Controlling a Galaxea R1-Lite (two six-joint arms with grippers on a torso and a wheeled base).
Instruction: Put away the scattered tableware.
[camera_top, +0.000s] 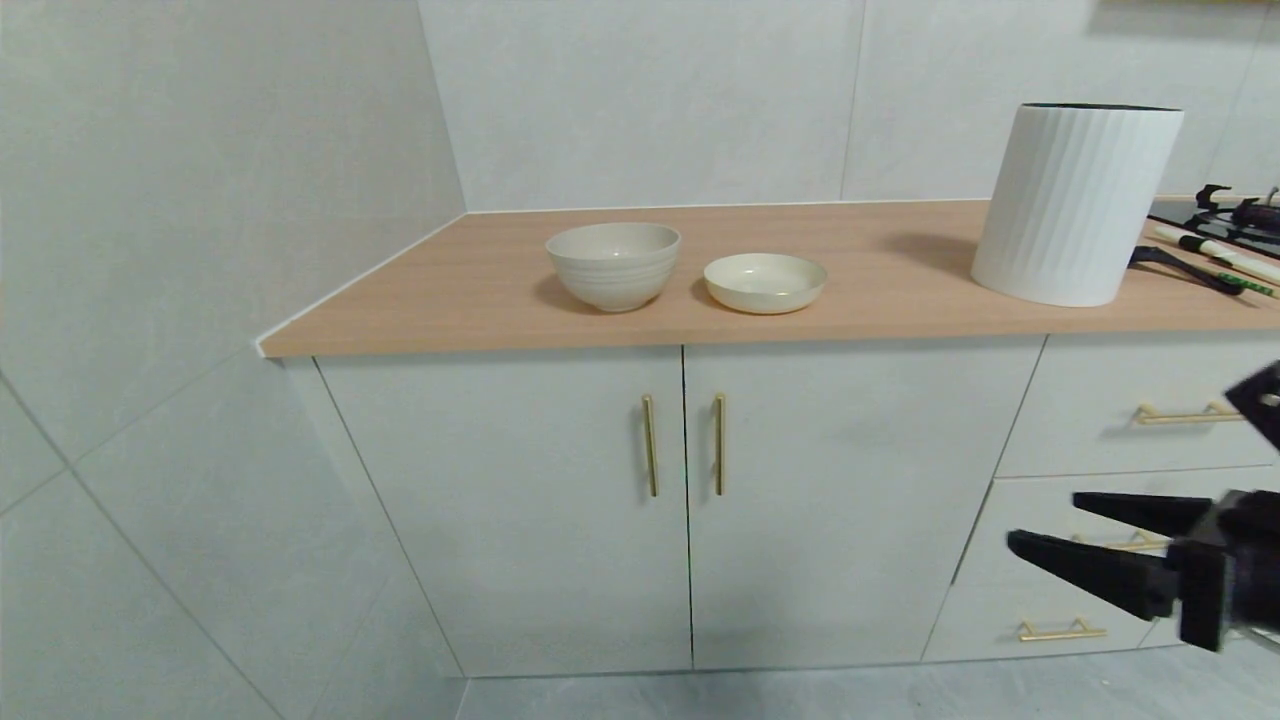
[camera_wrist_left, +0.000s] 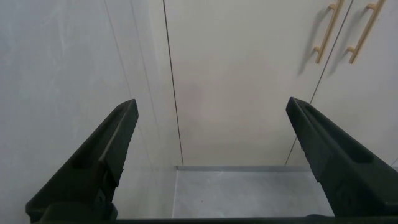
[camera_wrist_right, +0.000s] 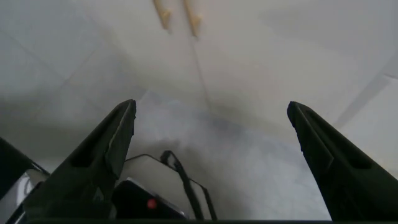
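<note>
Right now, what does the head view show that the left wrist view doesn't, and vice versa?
Head view alone: the wooden countertop with a deep bowl and a shallow bowl side by side, apart; a white ribbed container; utensils beside it; the drawers; the right gripper, open, low in front of them.
Left wrist view alone: the left gripper, open, holding nothing.
Both: the cabinet doors with gold handles, the tiled wall and the floor.

left gripper (camera_wrist_left: 211, 107) and right gripper (camera_top: 1043, 522), both low, fingers (camera_top: 1090, 572) wide apart
</note>
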